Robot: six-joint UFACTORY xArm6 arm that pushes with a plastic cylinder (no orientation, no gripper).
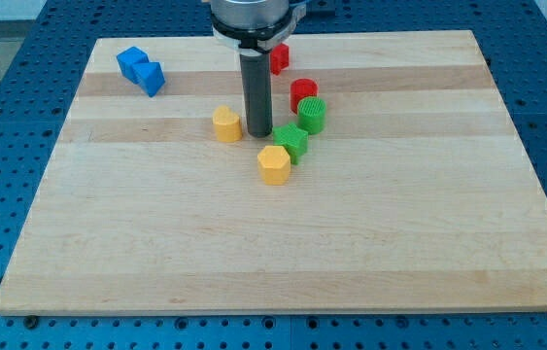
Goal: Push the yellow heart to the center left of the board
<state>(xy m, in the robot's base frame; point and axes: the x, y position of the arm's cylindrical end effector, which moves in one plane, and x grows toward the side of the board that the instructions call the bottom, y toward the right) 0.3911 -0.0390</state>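
Observation:
The yellow heart [226, 124] lies on the wooden board [283, 243] a little above and left of the board's middle. My tip [259, 134] is down on the board just to the right of the heart, with a small gap between them. A green star [290, 142] lies just right of my tip. A yellow hexagon [274, 164] lies below my tip.
A green cylinder [312, 114] and a red cylinder [303, 93] stand right of the rod. A red block [279, 58] is partly hidden behind the rod near the top edge. A blue block [141, 71] lies at the top left.

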